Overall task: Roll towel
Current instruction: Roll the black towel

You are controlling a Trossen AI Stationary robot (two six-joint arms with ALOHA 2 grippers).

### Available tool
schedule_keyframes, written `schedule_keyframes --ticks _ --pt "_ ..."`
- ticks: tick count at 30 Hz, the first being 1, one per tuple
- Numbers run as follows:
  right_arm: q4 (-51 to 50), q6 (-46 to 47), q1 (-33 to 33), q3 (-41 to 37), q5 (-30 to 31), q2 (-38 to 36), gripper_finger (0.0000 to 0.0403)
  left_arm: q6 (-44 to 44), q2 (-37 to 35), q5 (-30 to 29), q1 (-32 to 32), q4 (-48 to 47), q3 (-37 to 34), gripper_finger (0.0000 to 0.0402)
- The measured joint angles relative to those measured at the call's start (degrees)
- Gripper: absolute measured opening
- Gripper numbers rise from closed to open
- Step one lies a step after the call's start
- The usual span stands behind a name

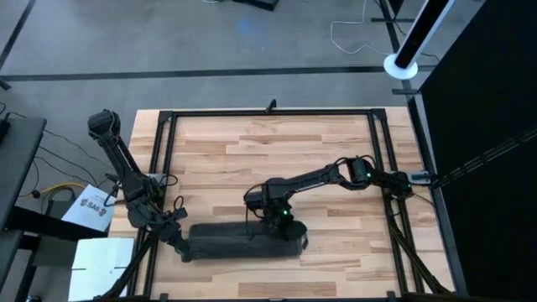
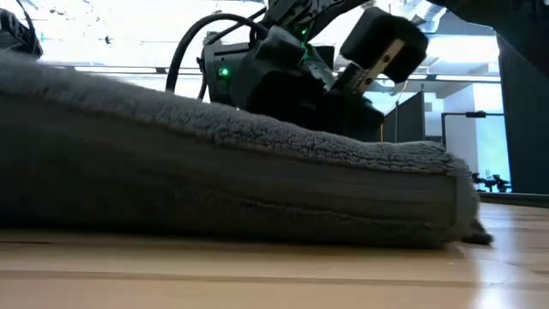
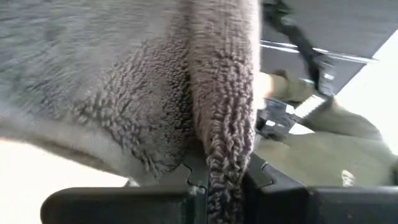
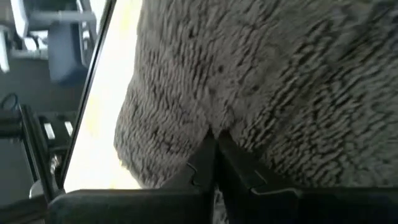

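Near table's front edge: towel folded into long bundle, long axis left-to-right; left gripper pinched tight on its left end, right gripper fully closed, nipping top pile right of centre, nearer the right end.

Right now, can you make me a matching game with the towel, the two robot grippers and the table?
Things:
1. towel
2. left gripper
3. right gripper
4. table

States:
A. light wooden planks
B. shut on the towel's left end
C. dark grey, folded into a long strip
D. shut on the towel's top, nearer its right end

Pairs: 1-C, 2-B, 3-D, 4-A
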Motion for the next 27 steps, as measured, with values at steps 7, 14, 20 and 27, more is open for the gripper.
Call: schedule_keyframes --ticks 7,14,20,27 --pt "0.1 0.16 0.81 0.0 1.76 0.0 0.0 -14.23 9.8 0.61 0.97 -5.79 0.87 0.0019" --pt "1.4 1.66 0.13 -0.03 2.46 -0.02 0.0 -20.45 16.45 4.41 1.13 -4.59 0.96 0.0019" --pt "2.4 1.91 0.59 0.04 4.35 -0.15 0.0 -23.21 19.87 7.26 1.27 -5.29 1.04 0.0019" --pt "3.54 3.23 0.88 0.07 7.01 -0.24 0.0 -23.66 21.21 7.72 1.27 -4.88 1.01 0.0019"
